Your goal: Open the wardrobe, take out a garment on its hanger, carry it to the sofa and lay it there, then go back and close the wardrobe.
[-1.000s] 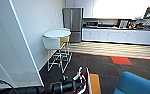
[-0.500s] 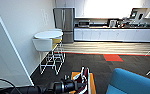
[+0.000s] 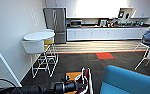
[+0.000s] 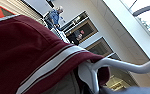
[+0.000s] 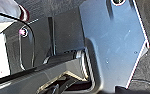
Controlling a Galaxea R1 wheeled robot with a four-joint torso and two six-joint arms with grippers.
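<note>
So the garment (image 3: 86,79) is already out on its hanger (image 4: 121,65), carried just beside the sofa (image 3: 126,81). Laying it down and closing the wardrobe are left. Finger state can't be told.

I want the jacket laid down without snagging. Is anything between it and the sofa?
Nothing visible. The maroon jacket with white stripes, on its white plastic hanger, hangs just beside the bright blue upholstered sofa; dark carpet lies between them.
</note>
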